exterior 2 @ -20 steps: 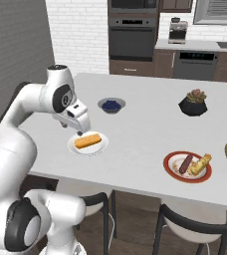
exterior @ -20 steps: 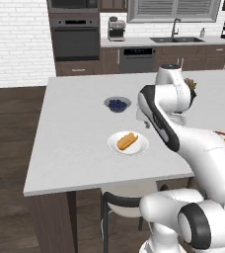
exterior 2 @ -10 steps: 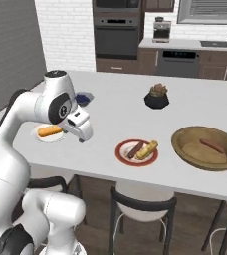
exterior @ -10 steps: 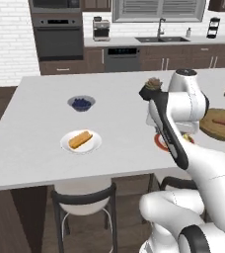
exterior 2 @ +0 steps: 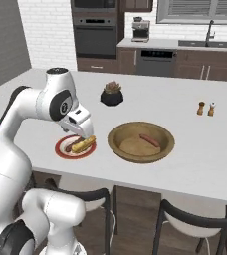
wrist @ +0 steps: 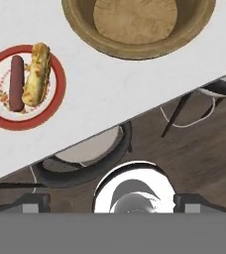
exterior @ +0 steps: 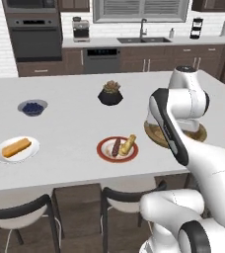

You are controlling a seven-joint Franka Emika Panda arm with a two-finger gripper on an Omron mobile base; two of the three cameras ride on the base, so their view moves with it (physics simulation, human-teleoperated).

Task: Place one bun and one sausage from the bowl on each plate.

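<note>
The brown wooden bowl (exterior 2: 120,148) holds a light reddish sausage (exterior 2: 149,140); its rim (wrist: 85,30) also shows at the top of the hand view. Left of it, the red-rimmed plate (exterior 2: 61,149) carries a bun (exterior 2: 83,145) and a sausage (wrist: 17,83), lying side by side next to the bun (wrist: 36,74). At the far left, the white plate (exterior: 0,155) holds a single bun (exterior: 16,147). My gripper (exterior 2: 87,135) hangs above the red-rimmed plate's near side, between plate and bowl. It is open (wrist: 112,203), with nothing between its fingers.
A black plant pot (exterior: 110,94) stands at mid-counter and a grey berry bowl (exterior: 33,106) at the left. Salt and pepper shakers (exterior 2: 206,108) sit far right. Stools (exterior: 127,200) stand under the counter's front edge (wrist: 135,111).
The base has driven right, so the whole scene shifted left. My arm has swung away from the white plate, where the bun stays, and now hangs by the red-rimmed plate and bowl.
</note>
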